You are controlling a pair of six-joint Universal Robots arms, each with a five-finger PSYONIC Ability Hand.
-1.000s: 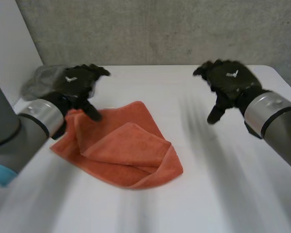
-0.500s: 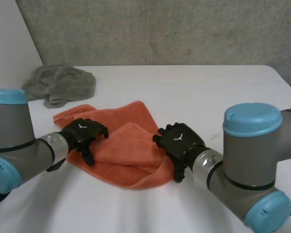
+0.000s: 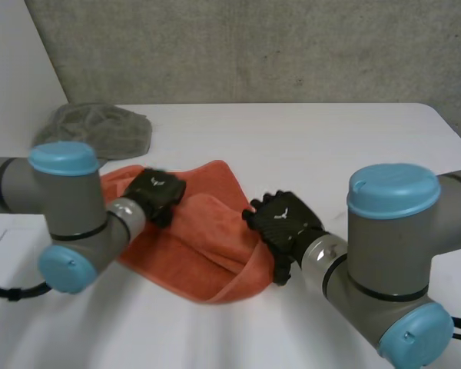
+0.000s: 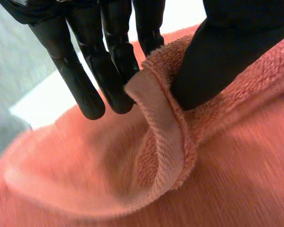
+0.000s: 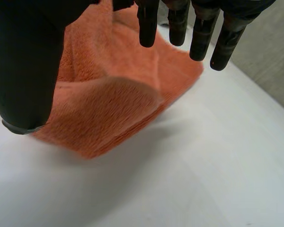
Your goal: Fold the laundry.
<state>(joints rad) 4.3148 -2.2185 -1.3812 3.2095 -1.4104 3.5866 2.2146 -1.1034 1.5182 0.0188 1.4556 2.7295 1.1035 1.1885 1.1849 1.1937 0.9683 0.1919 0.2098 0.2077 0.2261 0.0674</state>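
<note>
An orange towel (image 3: 203, 250) lies crumpled and partly folded on the white table (image 3: 330, 138). My left hand (image 3: 158, 193) rests on the towel's back left part. In the left wrist view its fingers (image 4: 111, 66) and thumb pinch a raised hemmed edge of the orange towel (image 4: 163, 123). My right hand (image 3: 283, 224) is at the towel's right edge. In the right wrist view that hand (image 5: 23, 66) hovers with straight fingers (image 5: 148, 23) just above the orange towel (image 5: 109, 94), holding nothing.
A grey cloth (image 3: 100, 127) lies bunched at the back left of the table, just behind the orange towel. Bare white table spreads to the right and front. A grey wall rises behind the table's far edge.
My left hand moved down and rightward over the towel and closed its fingers and thumb on a hemmed edge. The left arm swung in over the table. My right hand moved down and leftward.
</note>
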